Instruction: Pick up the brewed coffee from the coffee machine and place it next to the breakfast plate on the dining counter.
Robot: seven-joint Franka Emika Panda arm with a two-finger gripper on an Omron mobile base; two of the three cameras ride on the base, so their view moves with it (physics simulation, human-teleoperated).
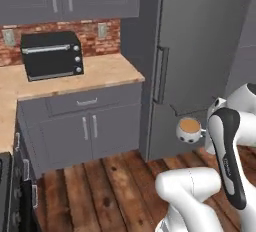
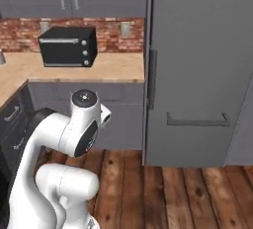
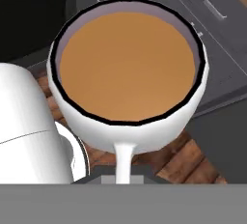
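The brewed coffee (image 1: 189,130) is a small white mug of light brown coffee, hanging in the air in front of the lower part of a tall grey fridge. My gripper (image 1: 203,135) holds it from the right, shut on the mug's handle and mostly hidden behind my forearm. Seen from the hand, the brewed coffee (image 3: 128,68) is upright and its white handle (image 3: 124,160) runs down toward the gripper. The coffee machine, the breakfast plate and the dining counter are out of view.
A black toaster oven (image 1: 51,55) stands on a light wooden counter (image 1: 105,73) over grey cabinets (image 1: 90,126) to the left. The tall grey fridge (image 2: 197,75) rises straight ahead. Wooden floor (image 1: 110,186) lies below the mug.
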